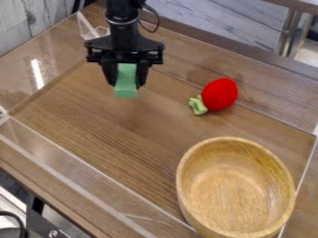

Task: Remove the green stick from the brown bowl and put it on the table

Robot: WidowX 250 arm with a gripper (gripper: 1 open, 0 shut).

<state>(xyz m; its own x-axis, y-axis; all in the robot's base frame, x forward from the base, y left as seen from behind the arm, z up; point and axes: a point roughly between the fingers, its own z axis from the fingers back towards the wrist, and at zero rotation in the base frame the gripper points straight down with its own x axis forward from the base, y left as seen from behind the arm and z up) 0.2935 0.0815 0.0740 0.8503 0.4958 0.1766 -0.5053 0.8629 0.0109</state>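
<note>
The jaws are clenched on the green stick [125,78], its long axis upright, lower end just above the wooden table [112,139]. The black gripper [125,65] points straight down, well apart from the brown bowl [236,197] and red strawberry [218,94].

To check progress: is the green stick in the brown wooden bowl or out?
Out: the black hand holds the green stick above the table; bowl looks empty.

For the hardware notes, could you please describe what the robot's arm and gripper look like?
The gripper is black, with a wide crossbar body and two short dark fingers pointing down. Above it rises a slim black, roughly cylindrical wrist section. No markings can be made out, but a thin black cable loops off the top of the wrist.
</note>
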